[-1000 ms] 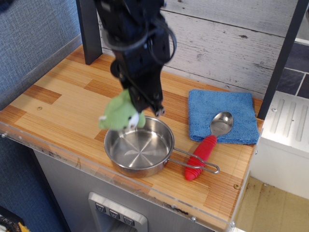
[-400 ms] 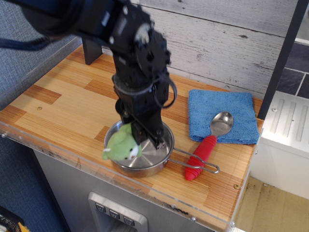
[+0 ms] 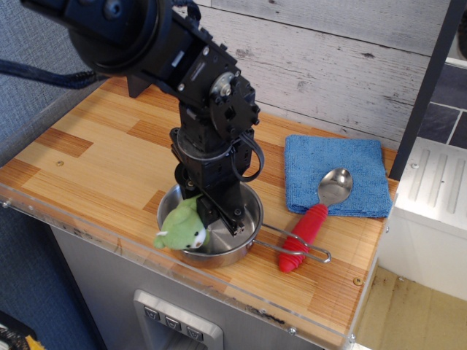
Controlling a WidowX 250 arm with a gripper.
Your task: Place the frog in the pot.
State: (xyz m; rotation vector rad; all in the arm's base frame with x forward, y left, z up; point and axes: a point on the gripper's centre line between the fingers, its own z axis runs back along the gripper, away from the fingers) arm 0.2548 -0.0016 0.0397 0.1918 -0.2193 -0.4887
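The light-green plush frog (image 3: pixel 182 229) hangs low over the front-left rim of the shiny steel pot (image 3: pixel 250 208), partly inside it and partly over the edge. My black gripper (image 3: pixel 206 216) reaches down into the pot from above and is shut on the frog's right side. The arm hides most of the pot's inside. The pot's wire loop handle (image 3: pixel 303 251) points right along the wooden counter.
A red-handled spoon (image 3: pixel 310 227) lies just right of the pot, its bowl on a folded blue cloth (image 3: pixel 357 164). The counter's clear front edge (image 3: pixel 241 295) runs close below the pot. A dark post (image 3: pixel 135 73) stands at the back left.
My gripper has come down with the frog, from above the pot's left rim to down inside the pot. The frog now sits at rim height.
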